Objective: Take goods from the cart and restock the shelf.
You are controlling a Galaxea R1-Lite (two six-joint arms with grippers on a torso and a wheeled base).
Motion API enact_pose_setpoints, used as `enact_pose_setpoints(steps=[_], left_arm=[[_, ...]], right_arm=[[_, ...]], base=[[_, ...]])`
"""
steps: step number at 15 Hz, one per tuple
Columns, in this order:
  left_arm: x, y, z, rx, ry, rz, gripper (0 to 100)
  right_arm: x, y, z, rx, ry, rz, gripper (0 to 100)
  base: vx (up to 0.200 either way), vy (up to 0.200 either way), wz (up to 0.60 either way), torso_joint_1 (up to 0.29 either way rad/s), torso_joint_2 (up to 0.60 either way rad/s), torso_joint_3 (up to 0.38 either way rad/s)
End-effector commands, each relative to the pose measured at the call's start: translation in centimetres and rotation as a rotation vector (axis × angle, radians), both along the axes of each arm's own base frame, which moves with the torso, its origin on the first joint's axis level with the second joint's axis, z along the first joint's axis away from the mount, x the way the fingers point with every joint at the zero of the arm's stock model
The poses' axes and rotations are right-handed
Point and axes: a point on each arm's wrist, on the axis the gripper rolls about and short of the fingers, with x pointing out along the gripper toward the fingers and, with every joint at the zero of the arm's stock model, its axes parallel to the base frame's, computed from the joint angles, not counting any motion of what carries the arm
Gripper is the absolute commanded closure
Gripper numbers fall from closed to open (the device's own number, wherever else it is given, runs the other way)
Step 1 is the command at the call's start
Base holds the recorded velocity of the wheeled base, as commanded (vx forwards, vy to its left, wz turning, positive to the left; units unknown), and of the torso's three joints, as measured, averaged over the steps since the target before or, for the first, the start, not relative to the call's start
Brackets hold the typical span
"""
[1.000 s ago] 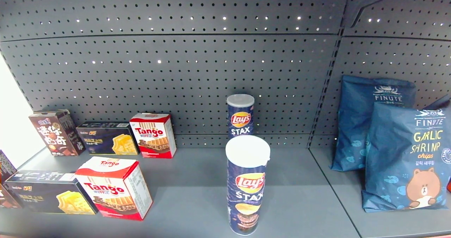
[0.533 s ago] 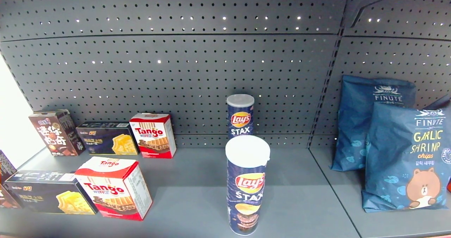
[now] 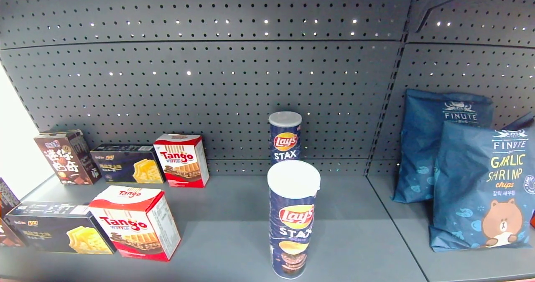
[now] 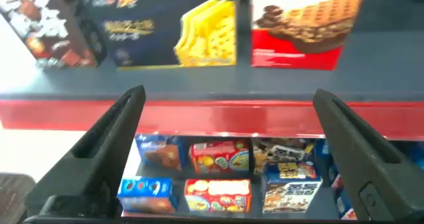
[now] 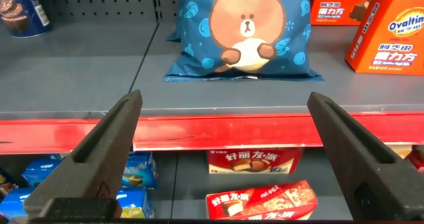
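Shelf static over the last second; both grippers empty.

Your left gripper [image 4: 225,95] and right gripper [image 5: 224,97] stand spread wide with nothing between the fingers, each facing the red front edge [image 4: 218,111] of the shelf [image 3: 234,215]. The front chip can [image 3: 292,219] stands upright just ahead of the rear can [image 3: 285,138], unmoved. Judgement: nothing in hand, so a fresh pick from the cart is due.
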Motion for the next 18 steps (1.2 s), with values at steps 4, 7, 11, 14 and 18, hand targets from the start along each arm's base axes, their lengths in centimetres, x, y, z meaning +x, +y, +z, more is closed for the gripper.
enact_pose_setpoints(steps=[4, 7, 11, 14, 18], left_arm=[[-0.59, -0.09, -0.24, -0.019, -0.075, -0.118, 0], [-0.58, -0.01, -0.22, -0.052, -0.078, -0.078, 0], [-0.58, -0.01, -0.22, -0.052, -0.078, -0.078, 0], [-0.58, -0.01, -0.22, -0.052, -0.078, -0.078, 0], [-0.58, -0.01, -0.22, -0.052, -0.078, -0.078, 0]], right_arm=[[0.02, 0.00, 0.00, 0.000, 0.002, -0.001, 0], [0.02, 0.00, 0.00, 0.000, 0.002, -0.001, 0], [0.02, 0.00, 0.00, 0.000, 0.002, -0.001, 0], [0.02, 0.00, 0.00, 0.000, 0.002, -0.001, 0], [0.02, 0.00, 0.00, 0.000, 0.002, -0.001, 0]], base=[[0.000, 0.000, 0.00, 0.000, 0.00, 0.000], [0.000, 0.000, 0.00, 0.000, 0.00, 0.000], [0.000, 0.000, 0.00, 0.000, 0.00, 0.000], [0.000, 0.000, 0.00, 0.000, 0.00, 0.000], [0.000, 0.000, 0.00, 0.000, 0.00, 0.000]])
